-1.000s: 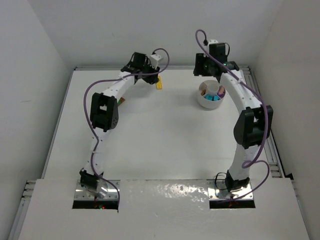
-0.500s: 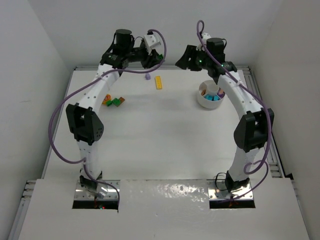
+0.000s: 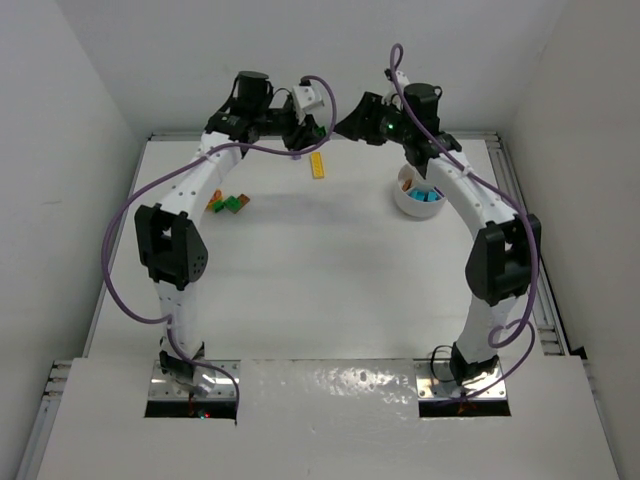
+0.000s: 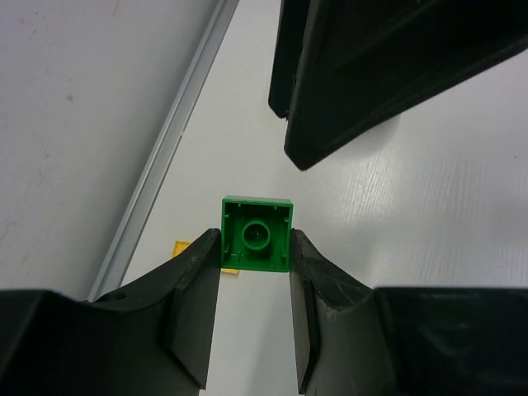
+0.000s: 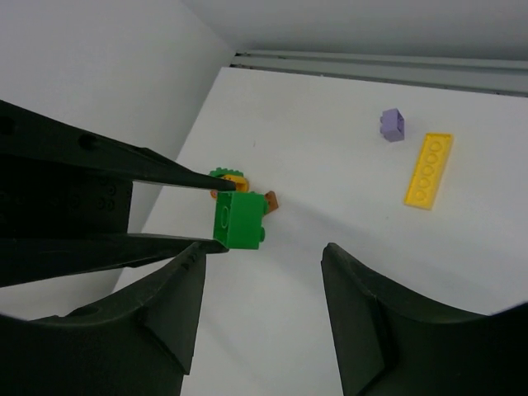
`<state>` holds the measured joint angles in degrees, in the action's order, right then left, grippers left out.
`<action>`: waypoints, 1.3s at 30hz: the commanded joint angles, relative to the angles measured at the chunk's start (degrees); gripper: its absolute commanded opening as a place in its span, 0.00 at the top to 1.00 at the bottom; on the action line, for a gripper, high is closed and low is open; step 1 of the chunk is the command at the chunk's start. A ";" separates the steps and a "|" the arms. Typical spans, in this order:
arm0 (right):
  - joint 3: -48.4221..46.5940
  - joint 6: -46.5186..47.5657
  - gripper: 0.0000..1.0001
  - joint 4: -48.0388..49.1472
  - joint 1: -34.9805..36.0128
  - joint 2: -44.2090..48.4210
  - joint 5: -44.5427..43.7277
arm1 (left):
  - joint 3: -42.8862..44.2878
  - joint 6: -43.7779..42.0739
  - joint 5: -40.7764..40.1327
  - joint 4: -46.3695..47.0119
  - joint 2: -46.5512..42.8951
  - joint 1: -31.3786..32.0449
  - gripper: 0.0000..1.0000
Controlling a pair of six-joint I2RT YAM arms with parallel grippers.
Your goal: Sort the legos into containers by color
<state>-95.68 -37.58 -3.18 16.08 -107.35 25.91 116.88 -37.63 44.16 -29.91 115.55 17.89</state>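
Observation:
My left gripper [image 4: 254, 243] is shut on a small green lego [image 4: 256, 234], held in the air above the table's far side. My right gripper [image 5: 264, 252] stands open close beside it, facing the green lego [image 5: 239, 219], which lies just off its left finger. In the top view the two grippers, left [image 3: 308, 135] and right [image 3: 347, 122], nearly meet at the back centre. The white dish [image 3: 405, 205] with teal legos [image 3: 426, 196] sits under the right arm. On the table lie a long yellow lego [image 5: 429, 169] and a purple lego [image 5: 393, 124].
Orange and green legos [image 3: 225, 203] lie in a small cluster at the far left of the table, with a brown one [image 5: 269, 200] beside them. The back wall and a metal rail [image 4: 157, 173] run close behind both grippers.
The left arm has risen from the table with the green lego in its grip. The right arm has swung left, away from the dish, towards the left gripper.

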 commanded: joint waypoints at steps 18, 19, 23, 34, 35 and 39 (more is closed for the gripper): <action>-4.43 -3.90 0.67 6.69 2.82 -7.52 1.51 | -0.07 1.86 5.50 3.37 -0.50 1.45 1.00; -4.08 -4.16 0.81 7.39 2.82 -7.61 2.29 | -0.07 1.94 5.67 3.28 -0.50 1.45 1.00; -3.11 -4.61 1.00 9.15 2.82 -7.17 3.01 | -0.16 4.31 5.59 5.65 -0.32 1.53 0.98; -3.55 2.16 1.00 -3.91 -3.23 -4.36 -10.32 | -1.13 6.16 -0.73 3.90 -0.15 1.53 0.00; -3.29 2.69 1.00 -5.16 -4.11 -4.18 -12.18 | -1.13 6.60 -1.79 3.63 -0.23 1.53 0.00; -3.46 8.47 1.00 -13.49 -7.11 -3.39 -26.15 | -1.57 9.50 -7.85 3.19 -0.32 1.45 0.00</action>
<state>-98.32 -34.52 -9.80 11.25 -114.52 12.73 116.07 -30.68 40.88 -26.96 116.20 18.81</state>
